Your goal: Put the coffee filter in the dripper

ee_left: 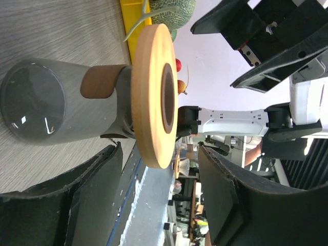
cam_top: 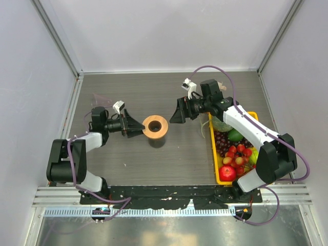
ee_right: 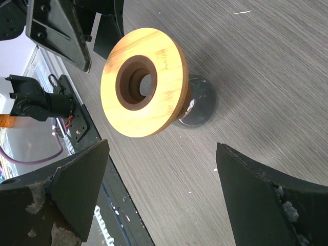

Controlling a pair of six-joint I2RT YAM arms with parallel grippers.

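The dripper (cam_top: pixel 155 127), a clear glass cone under a round orange-brown wooden collar, stood mid-table between my 2 grippers. My left gripper (cam_top: pixel 137 126) sat just beside the collar, its fingers apart and holding nothing. My right gripper (cam_top: pixel 173 111) hung spread wide and empty a little further off. The thin tan paper coffee filter? I could not pick it out for certain in any view, and I saw no paper edge in the collar's dark hole.

The risk, as I judged it, was the collar overhanging a narrower body. A left finger catching that rim on the way out could tip or slide the dripper. A thin paper cone could also crumple or land askew if pinched hard.

My left wrist camera showed the side profile, glass body and brown band under the collar, which the top view hid. My right wrist camera looked straight into the hole. The top and left wrist views showed the long yellow plastic fruit tray (cam_top: pixel 216 159) on the right.
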